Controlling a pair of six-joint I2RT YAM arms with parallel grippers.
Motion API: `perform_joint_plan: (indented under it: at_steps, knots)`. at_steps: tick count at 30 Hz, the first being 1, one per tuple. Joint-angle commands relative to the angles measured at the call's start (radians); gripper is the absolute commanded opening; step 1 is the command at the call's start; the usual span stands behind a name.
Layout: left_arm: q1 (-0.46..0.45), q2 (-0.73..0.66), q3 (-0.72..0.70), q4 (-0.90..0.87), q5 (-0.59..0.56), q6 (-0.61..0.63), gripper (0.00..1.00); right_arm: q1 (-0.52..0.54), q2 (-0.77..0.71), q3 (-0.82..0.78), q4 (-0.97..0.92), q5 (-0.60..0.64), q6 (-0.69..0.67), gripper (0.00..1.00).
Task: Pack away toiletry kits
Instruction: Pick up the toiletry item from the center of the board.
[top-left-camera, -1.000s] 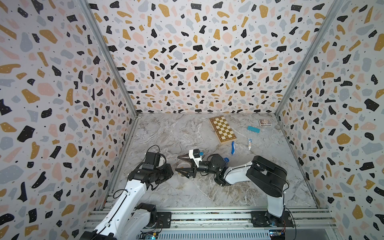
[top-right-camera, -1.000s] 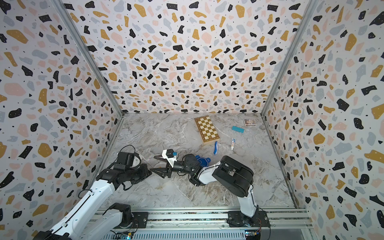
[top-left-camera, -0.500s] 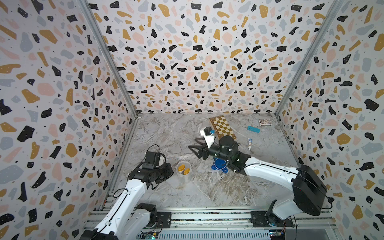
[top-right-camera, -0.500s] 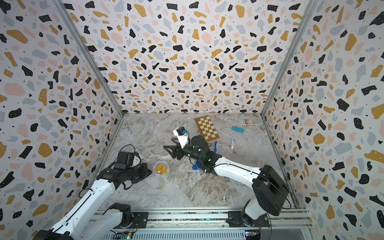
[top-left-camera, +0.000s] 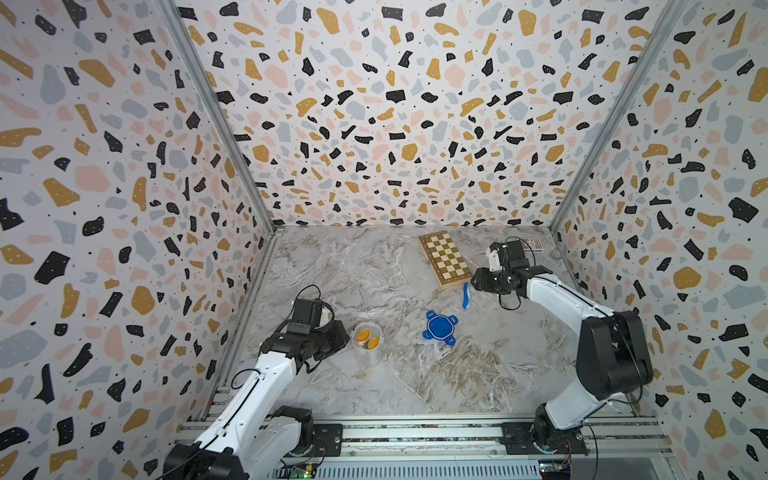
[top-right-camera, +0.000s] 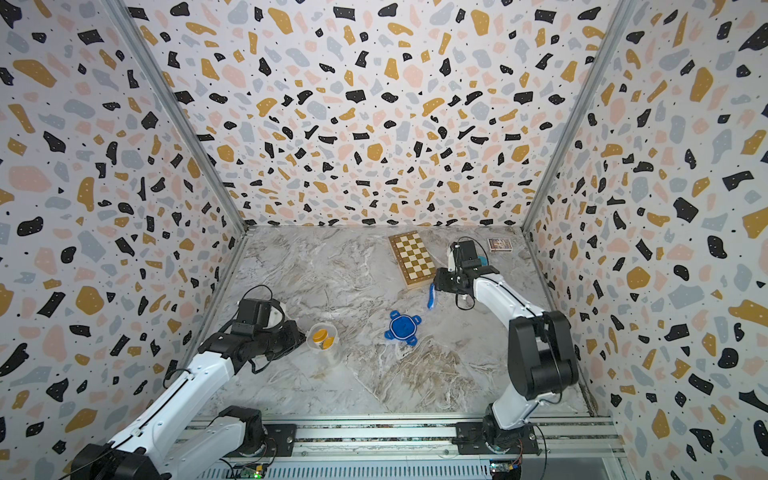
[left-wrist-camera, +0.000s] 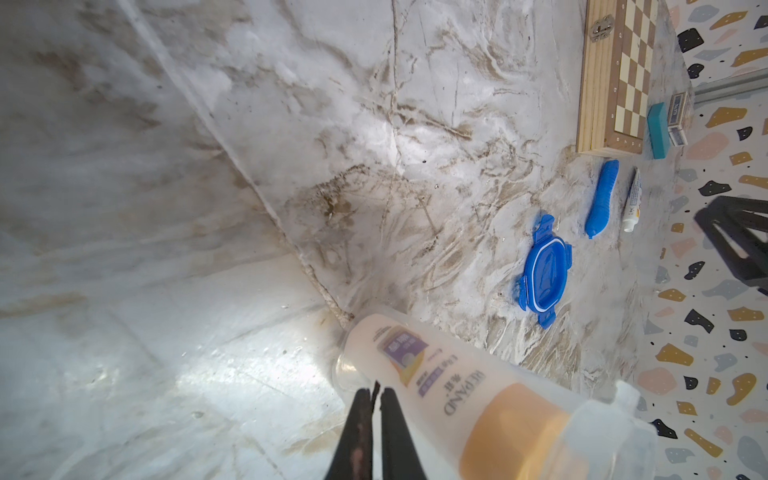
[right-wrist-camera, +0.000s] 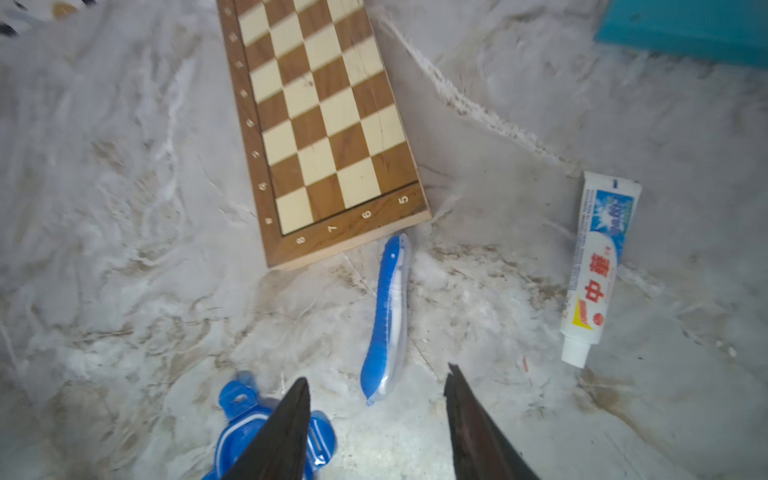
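Note:
A clear container (top-left-camera: 367, 341) stands at front left and holds two white bottles with orange caps (top-right-camera: 323, 336); one bottle (left-wrist-camera: 436, 374) shows at the lower right of the left wrist view. My left gripper (left-wrist-camera: 376, 395) is shut at the container's wall and seems to pinch it. The blue toothbrush (right-wrist-camera: 386, 316) lies just off the chessboard's corner, and the white-blue tube (right-wrist-camera: 598, 266) is beside it. My right gripper (right-wrist-camera: 378, 374) hovers open over the toothbrush's near end, with nothing between its fingers. In both top views it sits right by the toothbrush (top-left-camera: 466, 296).
The container's blue clip lid (top-left-camera: 439, 328) lies on the marble floor mid-table. A wooden chessboard (top-left-camera: 446, 259) lies at the back, with a teal block (left-wrist-camera: 658, 129) and a patterned card box (top-right-camera: 499, 244) beyond it. Walls close three sides.
My right arm has swung away from the container to the back right, above the toothbrush, and its jaws have narrowed. The left arm has stayed at the container.

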Motion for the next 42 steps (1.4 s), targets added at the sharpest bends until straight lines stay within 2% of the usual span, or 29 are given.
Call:
perform_joint_plan:
  at_steps: [1,4,10,18,23,27,29,32,35,38,42]
  knots:
    - [0.004,0.009,0.025,0.041,0.005,0.009,0.09,-0.002,0.105,0.127,-0.132,-0.061,-0.069,0.51]
    - [0.004,0.006,0.021,0.043,0.0,0.012,0.09,0.007,0.193,0.202,-0.151,-0.072,-0.072,0.49]
    - [0.005,-0.008,0.014,0.044,-0.003,0.018,0.1,0.014,0.278,0.269,-0.169,-0.008,-0.038,0.45]
    - [0.006,-0.015,0.007,0.041,0.006,0.027,0.1,0.037,0.312,0.26,-0.175,0.051,-0.025,0.4]
    - [0.005,-0.02,-0.002,0.042,0.01,0.03,0.1,0.041,0.337,0.255,-0.171,0.039,-0.033,0.37]
    - [0.006,-0.027,-0.012,0.042,0.014,0.028,0.11,0.042,0.354,0.256,-0.177,0.054,-0.039,0.31]
    - [0.006,-0.033,-0.017,0.043,0.014,0.027,0.11,0.045,0.359,0.263,-0.191,0.057,-0.044,0.25]
    - [0.006,-0.036,-0.02,0.041,0.011,0.03,0.1,0.082,0.284,0.246,-0.199,0.095,-0.046,0.22]
    - [0.007,-0.039,-0.017,0.025,0.004,0.035,0.11,0.17,0.105,0.209,-0.19,0.131,-0.023,0.22]
    - [0.011,-0.04,-0.014,0.013,0.0,0.042,0.11,0.306,-0.082,0.147,-0.09,0.127,-0.015,0.22]
    - [0.015,-0.03,-0.009,0.011,0.002,0.044,0.1,0.482,-0.199,0.071,0.119,0.04,-0.058,0.22]
